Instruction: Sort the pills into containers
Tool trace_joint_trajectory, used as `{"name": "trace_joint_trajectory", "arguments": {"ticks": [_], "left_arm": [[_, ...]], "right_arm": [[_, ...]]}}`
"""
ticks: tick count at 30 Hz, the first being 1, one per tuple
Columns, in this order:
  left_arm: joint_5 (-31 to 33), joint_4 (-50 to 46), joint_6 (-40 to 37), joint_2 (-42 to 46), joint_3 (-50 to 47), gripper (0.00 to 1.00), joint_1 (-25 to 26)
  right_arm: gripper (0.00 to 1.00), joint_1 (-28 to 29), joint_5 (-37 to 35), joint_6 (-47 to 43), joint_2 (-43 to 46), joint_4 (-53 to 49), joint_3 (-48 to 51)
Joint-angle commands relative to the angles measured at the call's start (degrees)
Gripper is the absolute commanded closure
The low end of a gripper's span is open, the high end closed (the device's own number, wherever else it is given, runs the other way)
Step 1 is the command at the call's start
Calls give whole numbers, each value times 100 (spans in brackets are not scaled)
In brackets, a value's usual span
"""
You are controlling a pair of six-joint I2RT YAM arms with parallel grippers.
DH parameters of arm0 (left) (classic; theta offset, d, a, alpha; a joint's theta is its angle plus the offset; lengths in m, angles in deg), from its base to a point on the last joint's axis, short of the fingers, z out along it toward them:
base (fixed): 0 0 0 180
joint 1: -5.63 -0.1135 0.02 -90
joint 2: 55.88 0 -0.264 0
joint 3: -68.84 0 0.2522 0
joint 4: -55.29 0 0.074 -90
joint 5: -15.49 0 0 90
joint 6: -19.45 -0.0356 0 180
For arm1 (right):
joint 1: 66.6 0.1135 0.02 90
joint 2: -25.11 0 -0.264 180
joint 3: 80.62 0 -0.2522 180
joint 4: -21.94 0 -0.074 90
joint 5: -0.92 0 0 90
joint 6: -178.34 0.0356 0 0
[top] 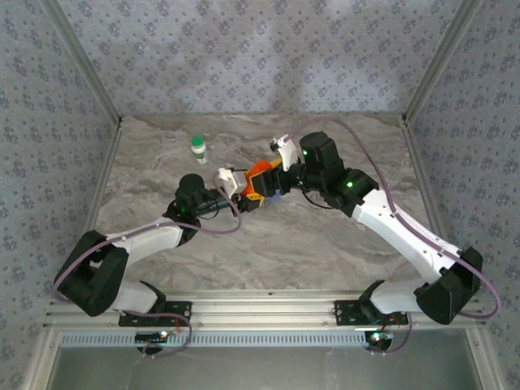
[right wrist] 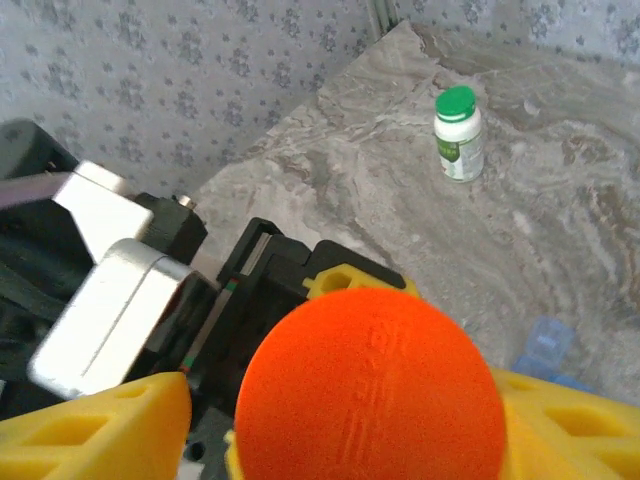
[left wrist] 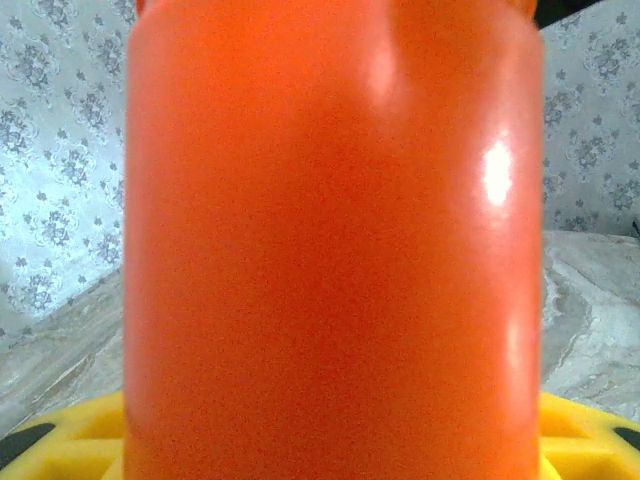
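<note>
Above the middle of the table, an orange pill bottle (top: 258, 172) is held between the two arms. My left gripper (top: 249, 192) is shut on the bottle's body (left wrist: 330, 250), and yellow fingertips (left wrist: 70, 430) show at its base. My right gripper (right wrist: 350, 440) stands open around the bottle's round orange end (right wrist: 370, 390), with a dark gap beside its left finger (right wrist: 110, 430). The blue translucent containers box (right wrist: 545, 350) lies on the table just under the bottle (top: 273, 196). The pills are hidden.
A white bottle with a green cap (top: 198, 149) stands upright at the back left (right wrist: 459, 133). Patterned walls close in the marbled table (top: 268, 244) on three sides.
</note>
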Motion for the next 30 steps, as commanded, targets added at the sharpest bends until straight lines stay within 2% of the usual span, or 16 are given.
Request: {"name": "trace_joint_trajectory", "arguments": {"ticks": [1,4,7,9,12,20,30], "left_arm": [[162,-19,102,65,73,100,-43],[474,39,152,33,81,100,-39],[799,82,200,-52,135,100,-23],[1028,71,177,-117,178,100,15],[1253,24,90,-170,206,100,69],[1320,20,31,-212,193,100,140],[1321,-28,-20,-265,240,100,217]], "right_arm": [[19,-277,325,594,296,257,-46],[18,-319,-29,1318,337,545,34],[22,-179,-409,1710,292,1034,240],[24,-63,-930,1749,106,841,138],[26,-53,-1273,2038,-150,663,-2],[27,-107,-1262,2201,-510,621,-99],[33,-136,-1116,2252,-697,681,-131]]}}
